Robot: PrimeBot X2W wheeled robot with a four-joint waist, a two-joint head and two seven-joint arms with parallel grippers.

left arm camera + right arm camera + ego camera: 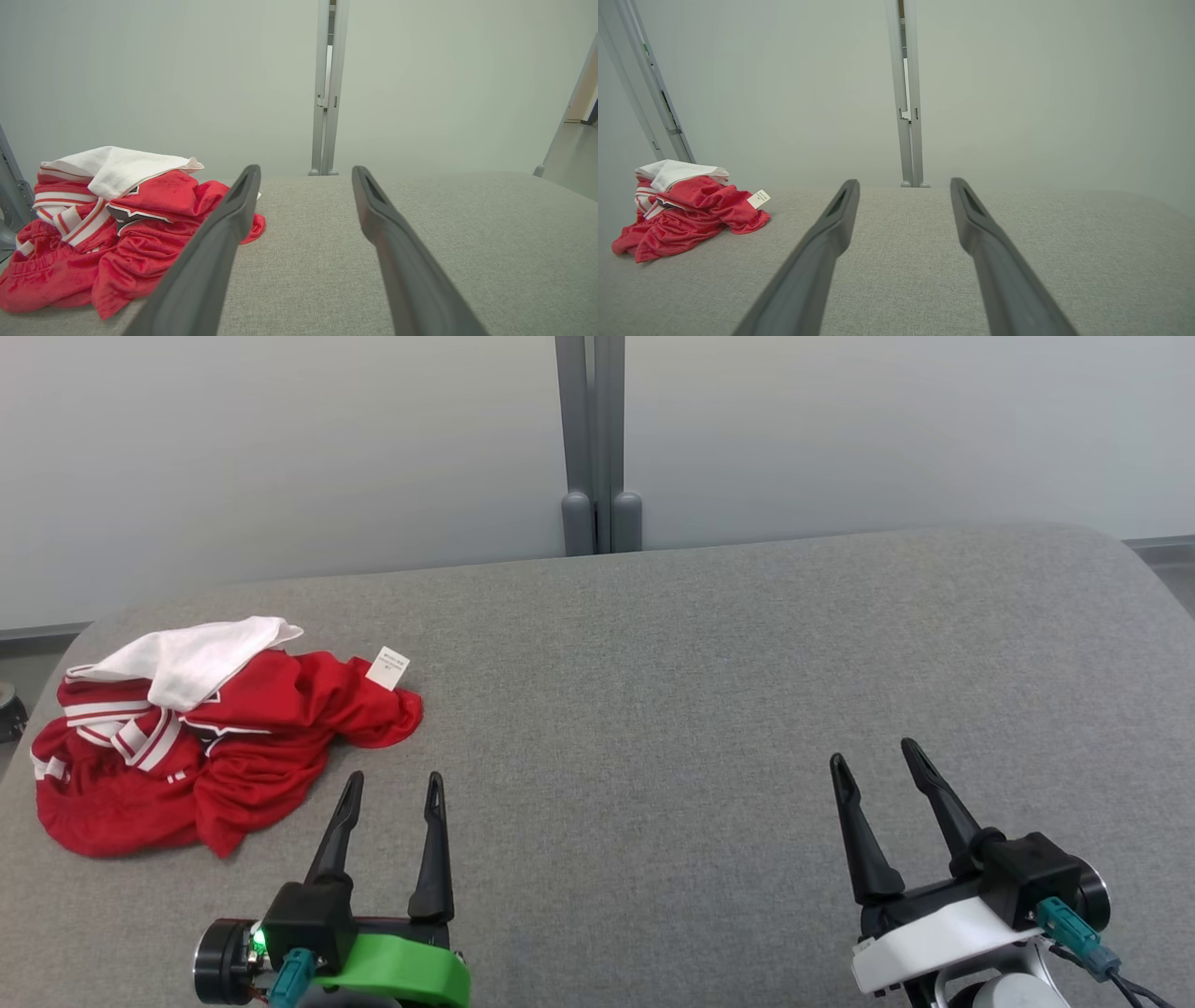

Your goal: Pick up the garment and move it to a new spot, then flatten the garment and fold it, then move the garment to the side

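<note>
Garment [233, 747] and both grippers share a grey fabric-covered surface [653, 709].

Nearest the robot, the left gripper [394, 779], on its green-backed wrist, hovers at the lower left of the head view. Its two dark fingers are spread wide with nothing between them. In the left wrist view the left finger's tip overlaps the near right edge of the red cloth, but whether it touches cannot be told. The right gripper [873, 753], on a white-backed wrist, sits at the lower right, well apart from the cloth. Its fingers are likewise parted wide and empty, over bare grey fabric.

Just beyond the left gripper and to its left, the garment lies in a crumpled heap near the left edge of the surface. It is mostly shiny red mesh, with red-and-white striped bands [140, 733] bunched on its left side and a white panel [196, 658] folded over the top at the back. A black-and-white emblem [126, 214] peeks out from under the white part; no letters can be made out on it. A small white tag [388, 669] stands up from the heap's far right corner. It carries a few lines of print too small to read.

Farthest back, a plain pale wall [280, 448] runs behind the surface, split by a grey vertical post [594, 429].
</note>
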